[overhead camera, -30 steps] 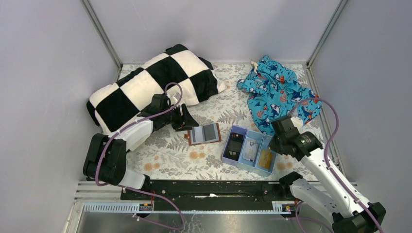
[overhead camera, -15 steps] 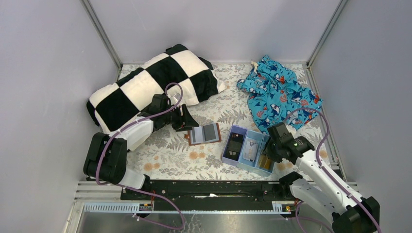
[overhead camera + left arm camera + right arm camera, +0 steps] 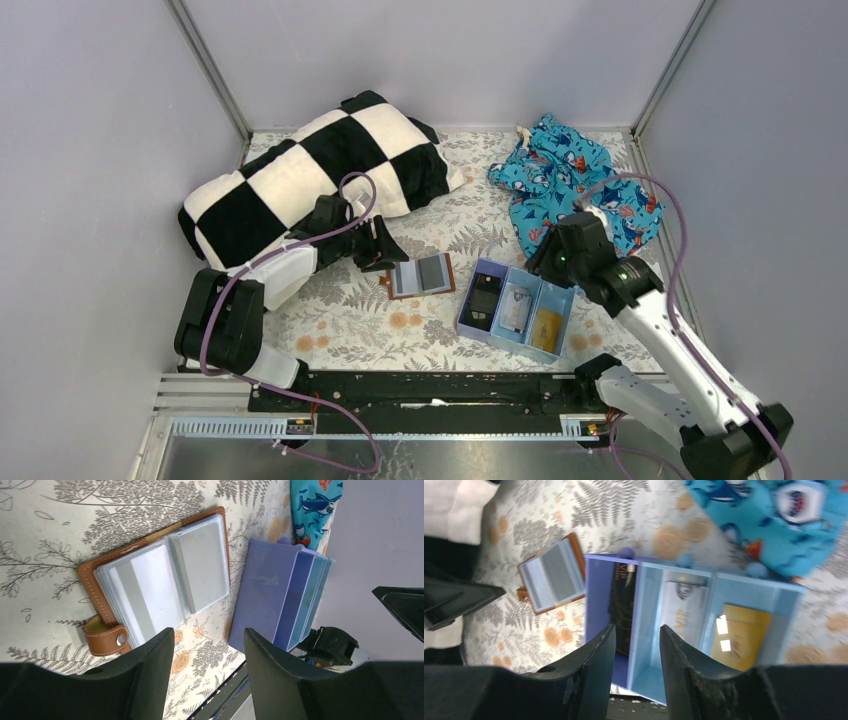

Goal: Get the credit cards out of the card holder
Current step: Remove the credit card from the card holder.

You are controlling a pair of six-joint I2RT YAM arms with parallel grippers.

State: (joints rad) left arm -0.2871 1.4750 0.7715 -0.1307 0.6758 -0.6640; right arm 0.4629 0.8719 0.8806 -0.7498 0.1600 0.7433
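The card holder (image 3: pixel 422 275) lies open on the floral cloth, brown leather with grey-blue sleeves (image 3: pixel 160 580). My left gripper (image 3: pixel 388 248) hovers at its left edge, open, with nothing between its fingers (image 3: pixel 150 680). The orange-gold credit card (image 3: pixel 546 327) lies in the right compartment of the light blue tray (image 3: pixel 468 322). The pale whitish credit card (image 3: pixel 515 308) lies in the middle one. My right gripper (image 3: pixel 636 640) hangs open above the tray (image 3: pixel 644 685), holding nothing. Below it I see both cards, orange (image 3: pixel 741 635) and pale (image 3: pixel 684 612).
A black blocky item (image 3: pixel 485 300) fills the tray's left compartment. A black-and-white checkered pillow (image 3: pixel 320 170) lies at the back left, close behind the left arm. A blue shark-print cloth (image 3: pixel 575 185) sits at the back right, next to the right wrist.
The right gripper dipped at the tray's right compartment, then opened as it rose back toward the shark cloth. The left arm stayed still.
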